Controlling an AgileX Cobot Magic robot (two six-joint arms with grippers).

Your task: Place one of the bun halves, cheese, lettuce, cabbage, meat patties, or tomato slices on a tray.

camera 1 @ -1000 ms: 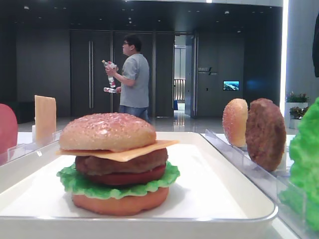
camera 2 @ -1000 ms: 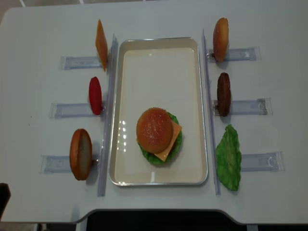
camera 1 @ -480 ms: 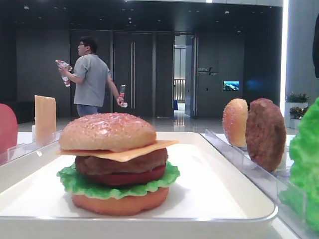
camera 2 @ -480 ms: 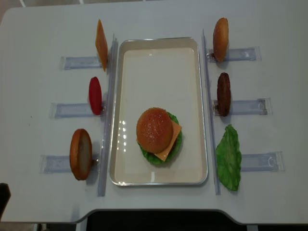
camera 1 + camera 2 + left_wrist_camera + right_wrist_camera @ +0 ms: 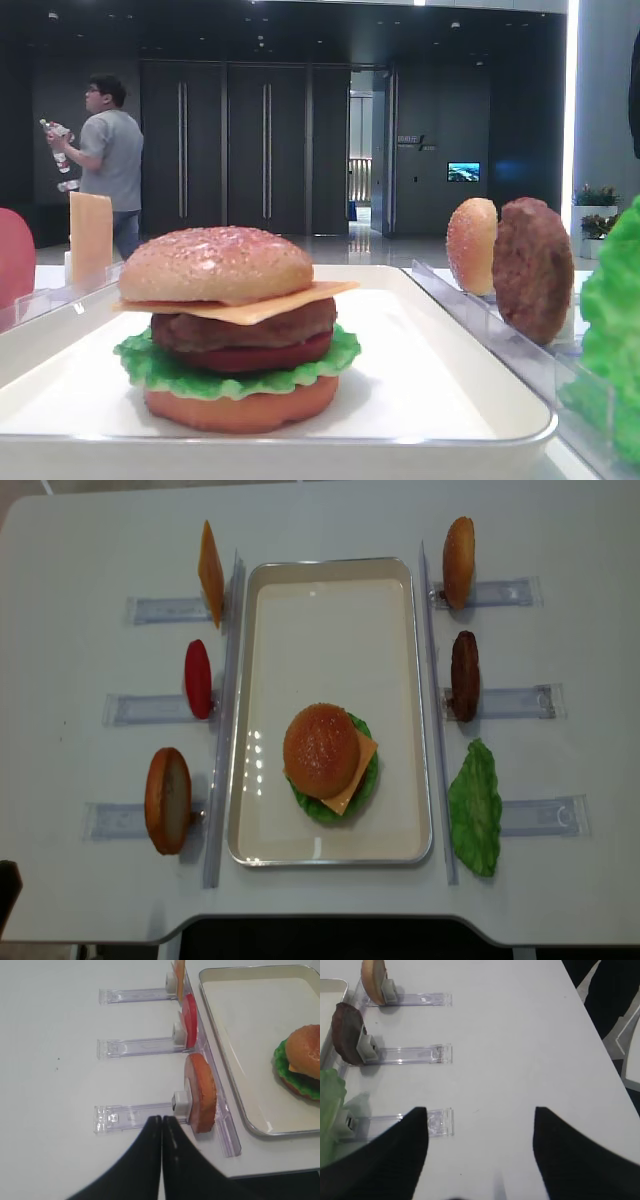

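**Burger stacked on the tray, both my grippers empty over the table**

My right gripper (image 5: 477, 1155) hangs above bare white table (image 5: 520, 1050), its 2 dark fingers (image 5: 390, 1160) standing wide apart with nothing between them. Ahead of it I see 3 clear acrylic racks (image 5: 405, 1055) lying side by side: the far one holds a small pale bun (image 5: 374, 979), the middle one a spare meat patty (image 5: 347, 1032), and the near one a spare lettuce leaf (image 5: 330, 1105) at the frame's left edge.

My left gripper (image 5: 161, 1130) has its fingertips pressed together, closed on nothing, just in front of the nearest rack on that side. That rack carries a flat orange bun bottom (image 5: 201, 1092) standing on edge; behind it stands a tomato slice (image 5: 189, 1027), and behind that a cheese slice (image 5: 179, 972), only partly in view.

The white tray (image 5: 330, 610) lies between the 2 rows of racks. In its near half sits the assembled burger: the domed speckled bun top (image 5: 320, 750) on a square of cheese (image 5: 362, 760), then a patty (image 5: 240, 328), a tomato slice (image 5: 250, 357), ruffled lettuce (image 5: 325, 810) and an orange bottom bun (image 5: 240, 405).

A person (image 5: 105, 160) stands in the dark hall behind, holding bottles.
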